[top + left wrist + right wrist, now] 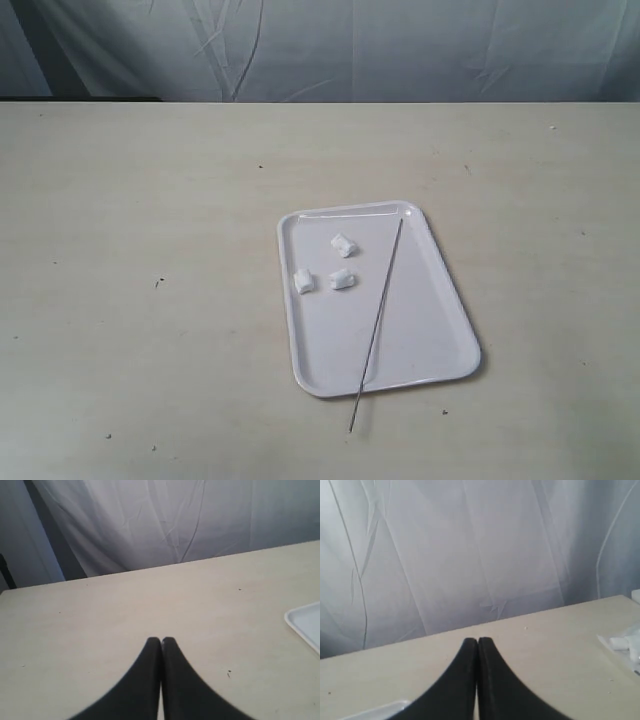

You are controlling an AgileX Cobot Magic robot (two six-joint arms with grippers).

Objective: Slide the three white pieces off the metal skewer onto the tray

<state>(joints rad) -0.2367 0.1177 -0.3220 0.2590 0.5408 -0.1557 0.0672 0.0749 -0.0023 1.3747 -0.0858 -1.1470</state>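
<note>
The white tray (430, 345) lies on the table right of centre in the exterior view. Three white pieces rest loose on it: one (343, 243) toward the far end, one (303, 281) by the left rim, one (341, 278) beside it. The metal skewer (378, 320) lies bare and diagonal across the tray, its near end poking over the front rim onto the table. Neither arm shows in the exterior view. My left gripper (161, 640) is shut and empty over bare table, a tray corner (305, 622) off to one side. My right gripper (478, 640) is shut and empty too.
A pale beige table (150, 250) carries small dark specks. A wrinkled white cloth backdrop (330, 50) hangs behind its far edge. In the right wrist view a clear plastic bag (625, 642) lies at the table's side and a pale tray edge (375, 711) shows low down.
</note>
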